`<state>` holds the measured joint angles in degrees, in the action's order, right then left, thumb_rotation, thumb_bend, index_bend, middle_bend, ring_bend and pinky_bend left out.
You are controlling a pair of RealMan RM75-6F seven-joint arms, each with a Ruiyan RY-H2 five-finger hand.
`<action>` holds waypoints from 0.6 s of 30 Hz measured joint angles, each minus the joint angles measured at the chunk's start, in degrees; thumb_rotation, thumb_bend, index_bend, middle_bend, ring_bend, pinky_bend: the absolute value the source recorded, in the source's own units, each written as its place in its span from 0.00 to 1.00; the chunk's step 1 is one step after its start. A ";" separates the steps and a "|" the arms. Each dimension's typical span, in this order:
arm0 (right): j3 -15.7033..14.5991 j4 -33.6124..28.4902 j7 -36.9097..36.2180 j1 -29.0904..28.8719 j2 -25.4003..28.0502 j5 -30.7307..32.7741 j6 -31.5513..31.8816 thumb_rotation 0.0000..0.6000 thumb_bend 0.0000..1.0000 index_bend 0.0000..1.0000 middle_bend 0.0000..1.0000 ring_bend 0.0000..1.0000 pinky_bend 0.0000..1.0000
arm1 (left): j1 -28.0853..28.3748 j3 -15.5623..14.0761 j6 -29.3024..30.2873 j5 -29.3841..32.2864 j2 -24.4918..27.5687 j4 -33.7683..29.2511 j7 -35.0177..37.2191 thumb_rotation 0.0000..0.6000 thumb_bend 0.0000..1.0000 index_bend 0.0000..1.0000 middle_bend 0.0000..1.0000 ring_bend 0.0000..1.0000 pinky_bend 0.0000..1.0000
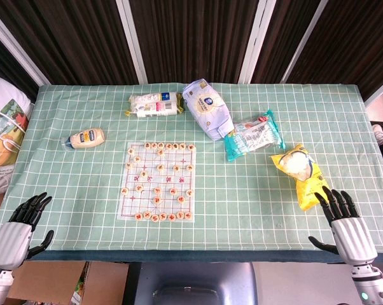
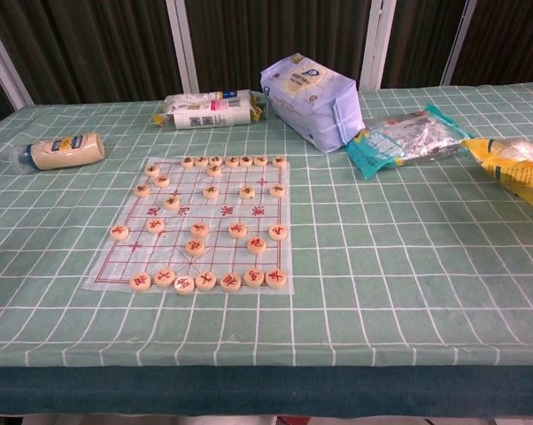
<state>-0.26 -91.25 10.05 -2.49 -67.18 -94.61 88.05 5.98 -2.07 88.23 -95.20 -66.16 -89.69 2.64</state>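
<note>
We see the left hand at the near left table edge, fingers spread apart, holding nothing, over the green checked tablecloth. Nearest to it, well apart, lies the squat cream mayonnaise bottle on its side. Right of that sits the clear plastic chess sheet with round wooden red-marked chess pieces set out in rows; the near row runs along the sheet's front edge. Behind the sheet, a white wrapped packet with yellow ends lies flat at the far side. Next comes the pale blue-and-white soft pack, then the teal-edged silver snack bag just beside it. Further right, the yellow plastic bag with white contents lies near the right edge. Our right hand hovers just beside that bag's near end, fingers fanned wide, gripping nothing. The chest view shows neither hand.
</note>
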 measured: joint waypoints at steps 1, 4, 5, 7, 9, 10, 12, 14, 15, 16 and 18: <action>0.00 0.00 -0.07 0.01 0.02 -0.02 0.03 0.89 0.20 0.00 0.00 0.00 0.00 | 0.04 0.00 -0.02 -0.10 -0.04 0.02 -0.02 1.00 0.40 0.00 0.04 0.07 0.16; -0.09 0.13 -0.02 0.05 0.08 0.00 -0.07 0.89 0.20 0.00 0.00 0.00 0.00 | 0.68 -0.03 -0.69 -0.79 -0.21 -0.01 -0.08 1.00 0.40 0.00 0.04 0.07 0.16; -0.13 0.06 -0.17 0.06 0.14 -0.05 -0.07 0.89 0.20 0.00 0.00 0.00 0.00 | 1.02 -0.07 -1.07 -1.19 -0.36 0.02 -0.07 1.00 0.40 0.00 0.05 0.08 0.18; -0.18 0.01 -0.71 0.16 0.25 -0.38 0.41 0.89 0.20 0.00 0.00 0.00 0.00 | 1.90 -0.08 -1.76 -2.32 -1.13 0.25 0.04 1.00 0.41 0.00 0.17 0.23 0.34; -0.21 0.02 -0.95 0.32 0.31 -0.53 0.86 0.89 0.20 0.00 0.00 0.00 0.00 | 2.88 0.23 -1.88 -3.46 -2.78 0.92 0.64 1.00 0.40 0.03 0.45 0.56 0.67; -0.22 0.01 -1.16 0.37 0.33 -0.54 0.91 0.89 0.20 0.00 0.00 0.00 0.00 | 3.39 0.43 -1.96 -3.90 -3.78 1.37 1.03 1.00 0.40 0.06 0.63 0.74 0.83; -0.11 0.03 -1.56 0.36 0.31 -0.49 0.94 0.89 0.20 0.00 0.00 0.00 0.00 | 5.02 0.74 -2.98 -4.71 -6.40 2.27 2.22 1.00 0.40 0.12 0.88 0.95 0.97; -0.03 0.06 -1.82 0.24 0.20 -0.46 0.83 0.89 0.20 0.00 0.00 0.00 0.00 | 6.63 0.86 -5.00 -5.06 -7.95 2.49 3.48 1.00 0.41 0.20 0.99 1.00 1.00; -0.01 0.13 -1.95 0.13 0.14 -0.47 0.67 0.89 0.20 0.00 0.00 0.00 0.00 | 7.85 1.08 -6.81 -4.99 -8.45 2.35 4.36 1.00 0.40 0.27 1.00 1.00 1.00; -0.01 0.22 -1.97 0.05 0.10 -0.47 0.52 0.89 0.20 0.00 0.00 0.00 0.00 | 8.82 1.42 -8.25 -4.75 -8.79 2.18 4.92 1.00 0.40 0.31 1.00 1.00 1.00; -0.01 0.31 -2.00 -0.09 0.03 -0.45 0.24 0.89 0.20 0.00 0.00 0.00 0.00 | 10.59 2.82 -10.96 -3.33 -10.31 1.70 5.70 1.00 0.41 0.39 1.00 1.00 1.00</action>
<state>-0.27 -90.94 8.04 -2.58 -67.15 -95.06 88.29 16.58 0.74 77.27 -98.54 -76.47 -87.99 8.34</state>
